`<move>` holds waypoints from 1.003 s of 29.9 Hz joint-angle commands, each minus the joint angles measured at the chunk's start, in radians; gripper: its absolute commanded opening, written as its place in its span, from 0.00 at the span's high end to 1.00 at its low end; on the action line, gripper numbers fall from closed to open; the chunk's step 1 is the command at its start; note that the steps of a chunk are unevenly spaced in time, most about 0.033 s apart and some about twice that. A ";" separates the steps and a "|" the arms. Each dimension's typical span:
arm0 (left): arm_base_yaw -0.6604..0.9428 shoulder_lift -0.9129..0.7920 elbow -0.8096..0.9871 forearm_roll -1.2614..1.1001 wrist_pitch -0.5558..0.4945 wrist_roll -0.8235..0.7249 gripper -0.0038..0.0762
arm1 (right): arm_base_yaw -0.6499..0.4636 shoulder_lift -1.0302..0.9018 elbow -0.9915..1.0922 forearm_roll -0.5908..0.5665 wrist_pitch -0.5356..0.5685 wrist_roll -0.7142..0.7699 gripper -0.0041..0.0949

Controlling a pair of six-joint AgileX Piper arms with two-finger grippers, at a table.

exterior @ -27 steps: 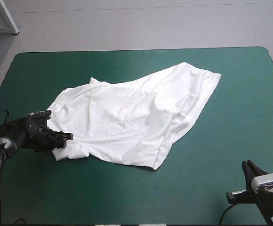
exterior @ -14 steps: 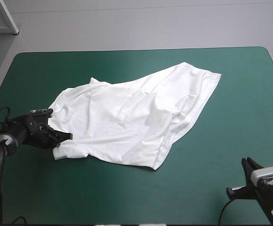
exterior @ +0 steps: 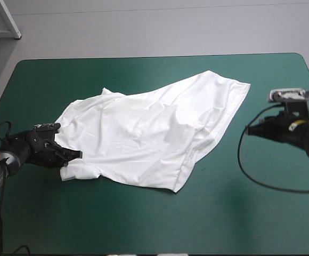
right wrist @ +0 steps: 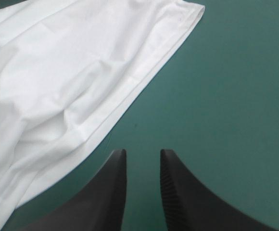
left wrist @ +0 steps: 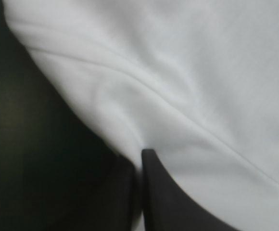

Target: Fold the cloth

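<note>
White T-shirt (exterior: 154,133) lies spread, rumpled, mid-table on teal-green cover (exterior: 144,224). At its near-left corner, left gripper (exterior: 73,155) has fingers pinched together on fabric edge. Off its right hem, not touching it, right gripper (exterior: 249,130) sits over bare cover, fingers slightly parted, cover showing between.

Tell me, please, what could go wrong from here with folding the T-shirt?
The left gripper pinches only a thin edge of the T-shirt at its corner, so the cloth may slip out when lifted. The right gripper stands open over the bare teal-green cover beside the hem; a pull by the left alone would probably drag and bunch the wrinkled shirt.
</note>
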 commanded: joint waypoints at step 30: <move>-0.006 0.000 -0.006 -0.024 0.027 0.019 0.93 | -0.102 0.963 -0.955 0.057 0.041 -0.146 0.36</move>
